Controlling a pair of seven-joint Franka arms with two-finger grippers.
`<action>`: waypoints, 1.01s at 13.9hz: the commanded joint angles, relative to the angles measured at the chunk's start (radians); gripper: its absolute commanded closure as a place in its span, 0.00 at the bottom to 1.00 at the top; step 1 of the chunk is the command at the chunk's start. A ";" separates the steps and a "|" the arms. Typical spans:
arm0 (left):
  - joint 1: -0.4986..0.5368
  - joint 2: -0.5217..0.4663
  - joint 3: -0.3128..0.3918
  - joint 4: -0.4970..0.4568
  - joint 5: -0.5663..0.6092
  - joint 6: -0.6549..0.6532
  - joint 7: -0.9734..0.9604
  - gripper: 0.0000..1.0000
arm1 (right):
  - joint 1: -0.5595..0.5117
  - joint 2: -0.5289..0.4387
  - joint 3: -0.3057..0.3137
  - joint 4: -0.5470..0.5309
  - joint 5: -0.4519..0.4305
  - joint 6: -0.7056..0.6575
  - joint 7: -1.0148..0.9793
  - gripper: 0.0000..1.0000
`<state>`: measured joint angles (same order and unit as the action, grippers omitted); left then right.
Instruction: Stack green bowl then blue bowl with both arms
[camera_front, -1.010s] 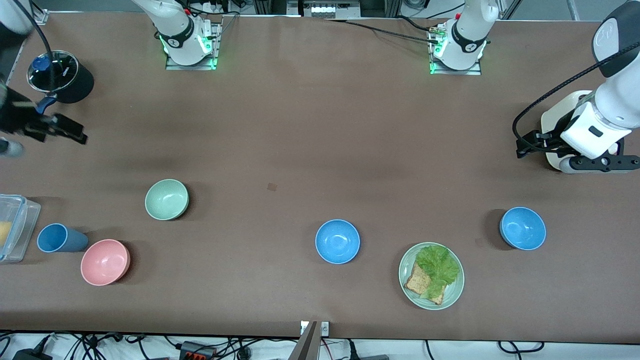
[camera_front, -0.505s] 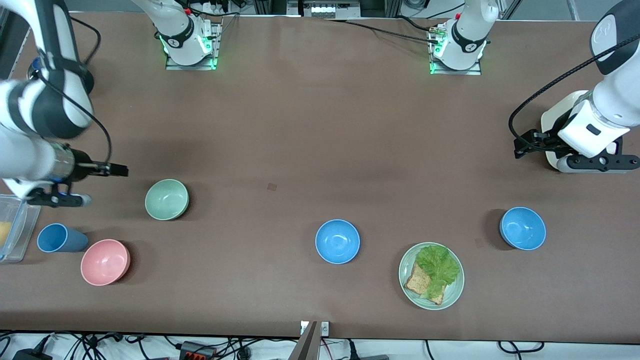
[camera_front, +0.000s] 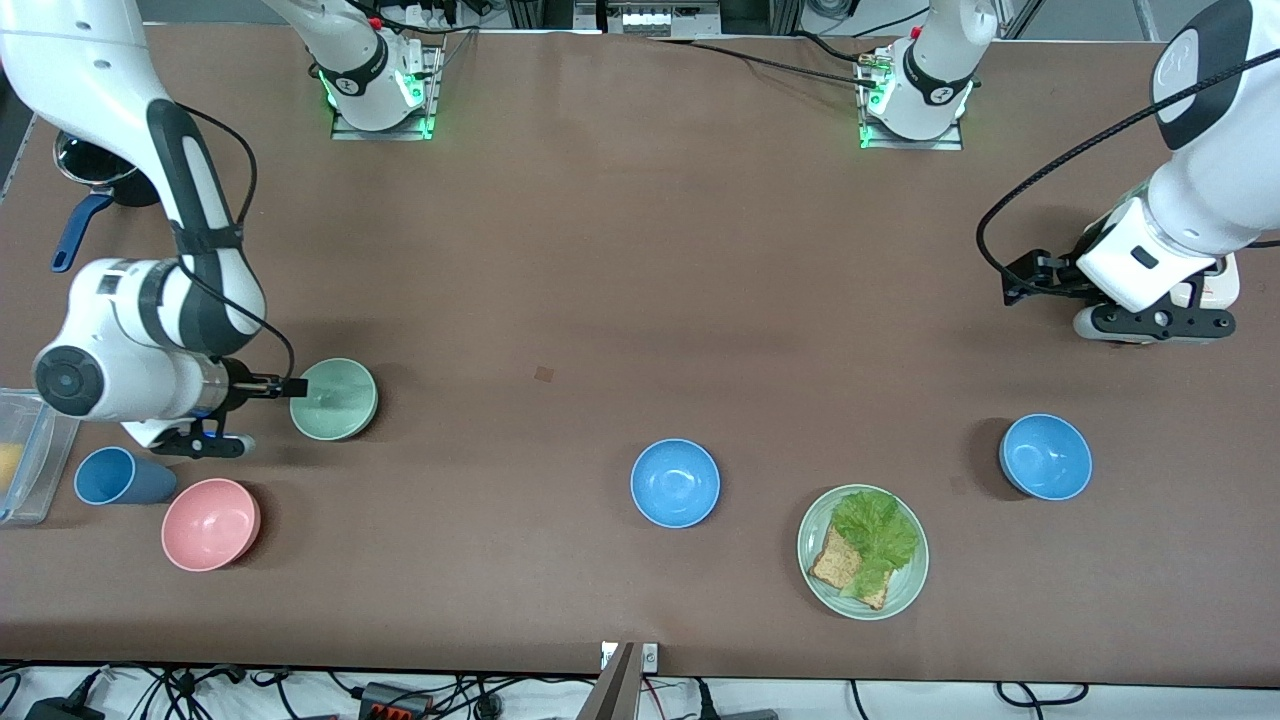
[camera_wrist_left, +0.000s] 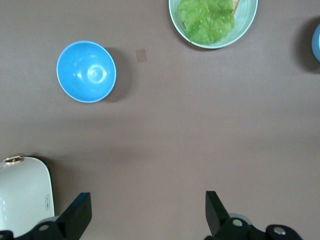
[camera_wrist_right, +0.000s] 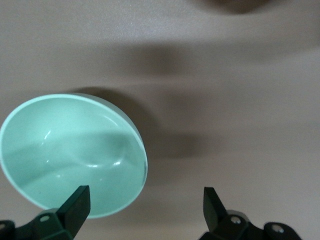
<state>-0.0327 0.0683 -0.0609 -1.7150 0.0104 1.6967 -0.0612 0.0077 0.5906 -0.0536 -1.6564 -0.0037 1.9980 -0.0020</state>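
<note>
Approaching the green bowl (camera_front: 334, 399), the right end effector (camera_front: 290, 386) sits at the bowl's rim in the left-centre of the front view, its fingers spread wide and holding nothing; the right wrist view shows one fingertip (camera_wrist_right: 75, 205) over the bowl's edge and the other over bare worktop (camera_wrist_right: 240, 100), so the wall is not yet clearly straddled. The bowl stands upright and open-side up on the worktop, above the pink bowl (camera_front: 211, 524) and the blue cup (camera_front: 118, 476) in the frame.

Two blue bowls lie lower right: one at lower centre (camera_front: 675, 483), the other (camera_front: 1046, 456) near the right edge, with the lettuce plate (camera_front: 862, 552) between and below them. The left end effector (camera_front: 1012, 284) hovers at the upper right, fingers wide apart and empty, over bare worktop; in the left wrist view the nearer blue bowl appears at upper left.

Judged by its gloss and thin wall, the green bowl is probably light, rigid and slippery. A pinch across the rim, one finger inside and one outside, looks the sound hold; a loose or off-centre grip could tip or skid it.
</note>
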 joint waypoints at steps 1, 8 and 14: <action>0.000 0.005 -0.008 0.070 0.011 -0.115 0.001 0.00 | 0.009 0.030 0.001 0.007 -0.013 0.037 0.008 0.07; -0.001 0.051 -0.008 0.133 -0.052 -0.224 0.023 0.00 | 0.009 0.064 0.001 0.009 -0.013 0.041 -0.003 0.87; -0.004 0.065 -0.010 0.156 -0.069 -0.233 0.023 0.00 | 0.081 0.017 0.009 0.024 -0.001 0.006 0.000 1.00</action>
<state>-0.0328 0.1090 -0.0685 -1.6006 -0.0379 1.4900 -0.0530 0.0420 0.6361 -0.0473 -1.6381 -0.0033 2.0255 -0.0050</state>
